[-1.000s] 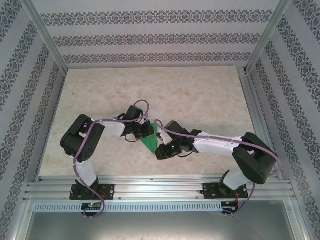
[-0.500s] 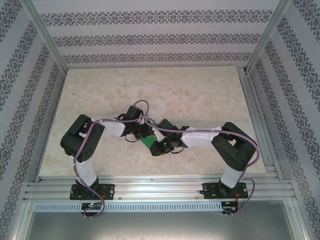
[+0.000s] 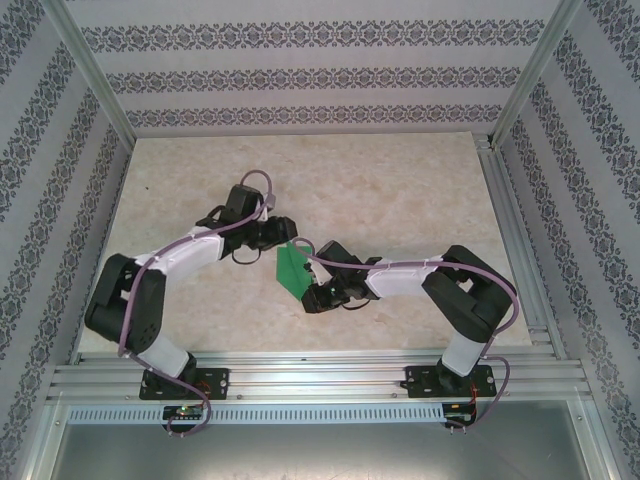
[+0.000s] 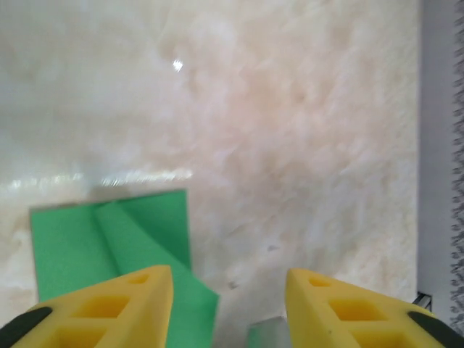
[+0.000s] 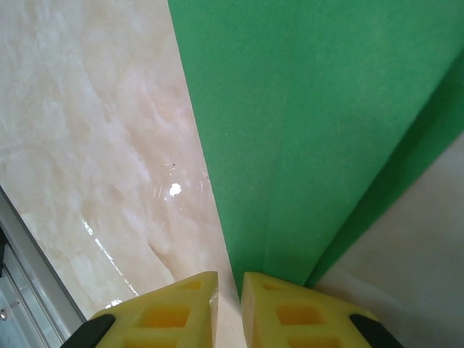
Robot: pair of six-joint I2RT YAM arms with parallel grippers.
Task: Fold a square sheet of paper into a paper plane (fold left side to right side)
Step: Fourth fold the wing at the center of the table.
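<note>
The square sheet of paper (image 3: 291, 268) is bright green, partly folded, and lies at the table's middle between my two grippers. My left gripper (image 3: 279, 232) hovers just beyond its far edge. In the left wrist view its yellow fingers (image 4: 138, 297) stand apart with bare table between them, and the paper (image 4: 109, 239), showing diagonal creases, lies to the left. My right gripper (image 3: 313, 297) sits at the paper's near corner. From the right wrist, the jaws (image 5: 229, 279) are nearly together and a raised green flap (image 5: 304, 130) runs down into them.
The marble-patterned table (image 3: 400, 190) stretches wide behind and to both sides. An aluminium frame rail (image 3: 510, 230) borders its right side, and another rail (image 3: 300, 380) runs along the near edge by the arm bases. Patterned walls enclose the space.
My left gripper has opened, let go of the paper and lifted away. The right gripper has come down to the sheet's near corner.
</note>
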